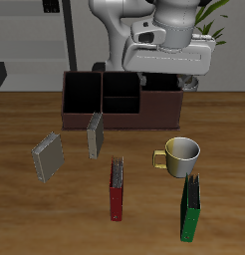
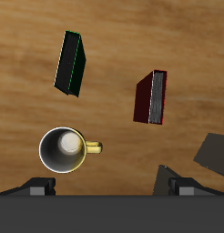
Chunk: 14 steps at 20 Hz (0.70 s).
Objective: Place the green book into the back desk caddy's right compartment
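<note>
Raised high above the wooden table (image 1: 25,120), the white two-finger gripper (image 1: 170,80) hangs over the back desk caddy (image 1: 122,102), a long low reddish-brown wooden box with black-lined cells; it holds nothing, and its dark fingertips (image 2: 36,187) stand wide apart in the wrist view

Across the exterior view, a grey book (image 1: 47,156) comes first, standing at an angle on the table, then a second grey book (image 1: 95,135) standing on edge just before the caddy's front wall. Next is a dark red book (image 1: 117,188) with a grey page edge, nearer the table's front edge. Beside it, farther back, a pale yellow-green mug (image 1: 181,155) stands upright with its handle toward the red book. Last is the green book (image 1: 191,208), thin, bright green with black page edges, standing on edge close to the table's front edge, just in front of the mug and well apart from the caddy
</note>
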{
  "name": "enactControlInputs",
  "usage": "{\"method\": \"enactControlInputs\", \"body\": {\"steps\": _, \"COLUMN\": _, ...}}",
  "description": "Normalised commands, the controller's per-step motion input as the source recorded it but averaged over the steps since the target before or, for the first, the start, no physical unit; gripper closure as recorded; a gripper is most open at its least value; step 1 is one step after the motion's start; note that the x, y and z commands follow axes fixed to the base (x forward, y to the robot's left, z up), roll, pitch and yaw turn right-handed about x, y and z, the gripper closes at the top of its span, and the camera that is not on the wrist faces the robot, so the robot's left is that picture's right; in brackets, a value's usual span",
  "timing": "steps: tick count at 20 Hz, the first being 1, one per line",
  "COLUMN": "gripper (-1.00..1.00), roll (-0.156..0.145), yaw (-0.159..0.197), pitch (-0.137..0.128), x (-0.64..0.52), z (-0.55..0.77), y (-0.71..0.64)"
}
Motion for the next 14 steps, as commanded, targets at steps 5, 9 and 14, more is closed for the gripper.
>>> {"method": "enactControlInputs", "body": {"steps": 5, "gripper": -1.00, "roll": -0.055, "yaw": -0.017, "pitch": -0.013, "x": 0.51, "z": 0.05, "y": 0.13}}
{"method": "enactControlInputs", "body": {"steps": 9, "gripper": -1.00, "roll": -0.010, "yaw": 0.043, "pitch": -0.029, "x": 0.48, "z": 0.00, "y": 0.27}}
{"method": "enactControlInputs", "body": {"steps": 14, "gripper": -1.00, "roll": 0.027, "yaw": 0.005, "pitch": -0.038, "x": 0.36, "z": 0.01, "y": 0.19}}
